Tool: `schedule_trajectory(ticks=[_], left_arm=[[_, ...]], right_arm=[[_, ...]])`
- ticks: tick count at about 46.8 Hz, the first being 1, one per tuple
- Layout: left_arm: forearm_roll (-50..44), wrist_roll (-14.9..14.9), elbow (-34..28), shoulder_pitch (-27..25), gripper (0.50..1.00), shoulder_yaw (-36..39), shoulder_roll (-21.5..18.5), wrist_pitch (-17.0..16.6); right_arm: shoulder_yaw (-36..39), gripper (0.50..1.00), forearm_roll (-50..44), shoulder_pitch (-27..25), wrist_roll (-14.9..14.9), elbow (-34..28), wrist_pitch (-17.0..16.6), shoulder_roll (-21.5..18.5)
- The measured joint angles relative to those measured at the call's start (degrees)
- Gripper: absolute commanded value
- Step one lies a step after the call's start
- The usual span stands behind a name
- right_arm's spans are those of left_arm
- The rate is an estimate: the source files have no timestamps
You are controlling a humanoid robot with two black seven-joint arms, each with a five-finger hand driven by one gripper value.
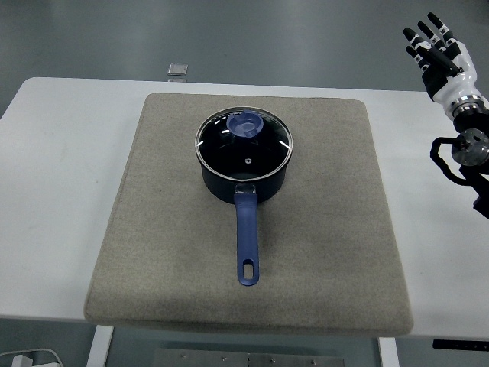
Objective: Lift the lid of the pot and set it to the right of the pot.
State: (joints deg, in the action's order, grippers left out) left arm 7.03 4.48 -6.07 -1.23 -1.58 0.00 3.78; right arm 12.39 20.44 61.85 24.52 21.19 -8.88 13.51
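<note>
The pot lid [244, 145], glass with a metal rim and a blue knob [246, 124] set toward its far side, sits flat and closed on the pot [243, 183], so nothing of the pot's inside can be made out beyond the dark glass. The pot is dark blue and stands at the middle of a grey felt mat [321, 229]; its long blue handle [247, 241] runs straight toward the near edge, ending in a hanging slot. The mat covers most of the white worktop [53, 191]. Well to the right, above the worktop's far right corner, the right hand [439, 57] is raised with fingers spread, holding nothing.
</note>
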Motion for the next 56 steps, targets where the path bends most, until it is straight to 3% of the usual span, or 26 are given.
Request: schedule_trajectory(ticks=[56], left_arm=[[0.0,0.0,0.8,0.2,1.000,0.1,0.0,-0.4]], right_arm=[[0.2,0.911,0.4,-0.1,0.0,0.0,-0.4,-0.1]])
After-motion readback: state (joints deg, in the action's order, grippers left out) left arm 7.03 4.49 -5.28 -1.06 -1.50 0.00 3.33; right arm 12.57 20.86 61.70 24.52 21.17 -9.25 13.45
